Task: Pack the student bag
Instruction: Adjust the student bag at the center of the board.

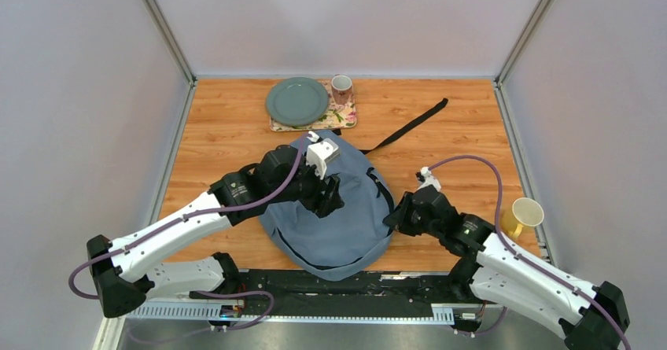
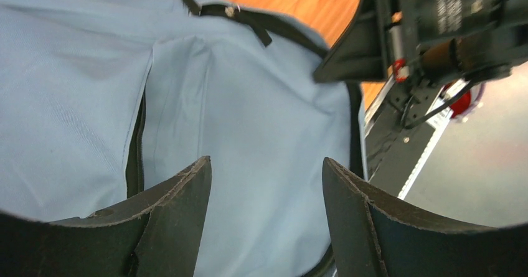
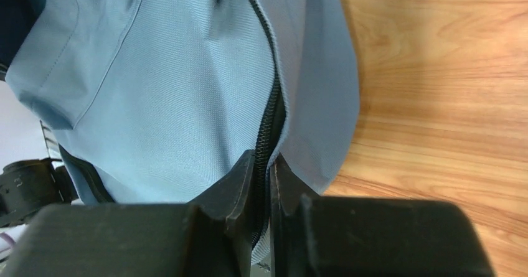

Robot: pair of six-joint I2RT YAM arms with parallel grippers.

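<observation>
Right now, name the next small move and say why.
Probably draw the right gripper along the zip to open the bag. Its fingers are pinched on the zip, while the left gripper hovers open over the bag, holding nothing.

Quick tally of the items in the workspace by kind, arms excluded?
Backpack: 1
Plate: 1
Placemat: 1
Cups: 2 (patterned cup, yellow cup)
Total: 5
</observation>
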